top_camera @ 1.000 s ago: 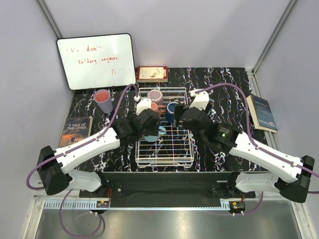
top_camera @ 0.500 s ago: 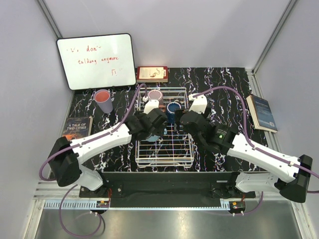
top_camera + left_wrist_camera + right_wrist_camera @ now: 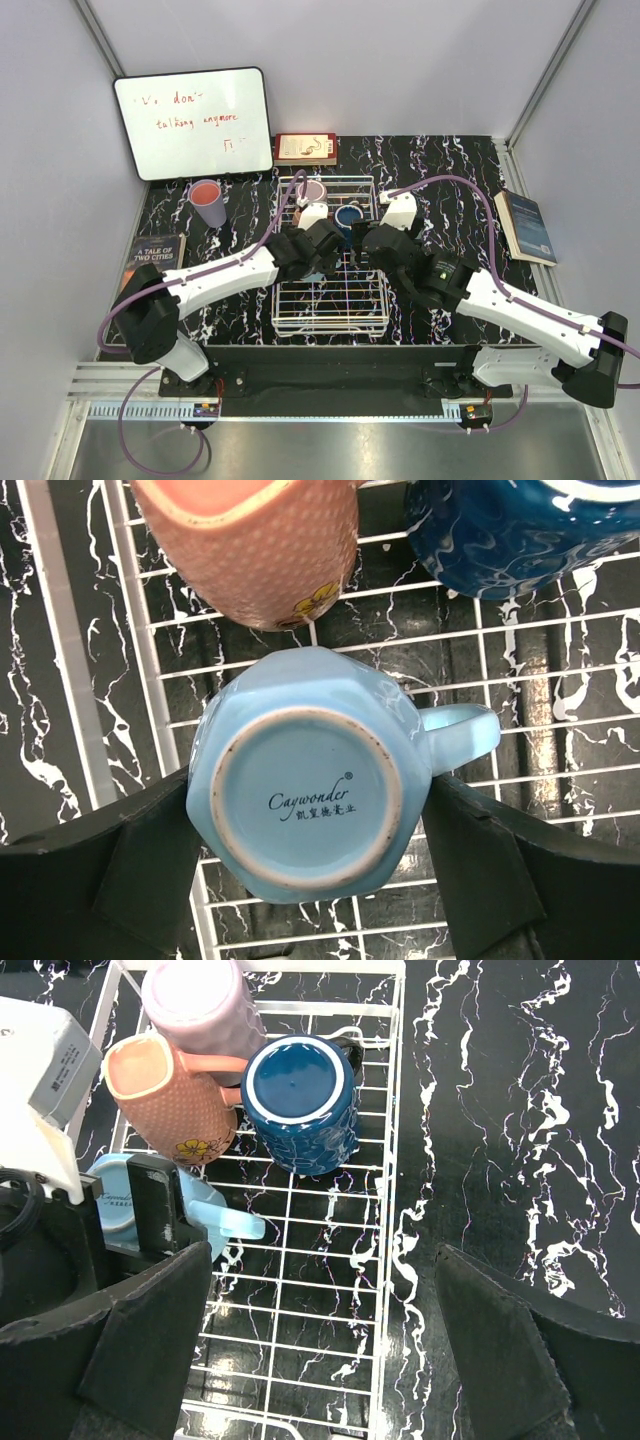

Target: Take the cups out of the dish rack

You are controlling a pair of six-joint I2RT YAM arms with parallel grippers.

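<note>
In the left wrist view a light blue mug [image 3: 310, 800] stands upside down on the dish rack [image 3: 60, 630], handle to the right. My left gripper [image 3: 310, 780] is open and straddles it, fingers close against both sides. A salmon mug [image 3: 250, 550] and a dark blue mug [image 3: 520, 530] stand just beyond. The right wrist view also shows a mauve cup [image 3: 200, 1005] at the far end. My right gripper [image 3: 325, 1260] hangs open and empty over the rack's right rim [image 3: 395, 1160]. A pink-lined cup [image 3: 208, 203] stands on the table left of the rack.
A whiteboard [image 3: 193, 122] leans at the back left. A red book [image 3: 306, 148] lies behind the rack. Another book [image 3: 155, 262] lies at the left and a blue book [image 3: 527, 225] at the right edge. Both arms crowd over the rack's far half.
My left arm swung its gripper rightward over the rack until it sat directly above the light blue mug. The right gripper barely shifted.
</note>
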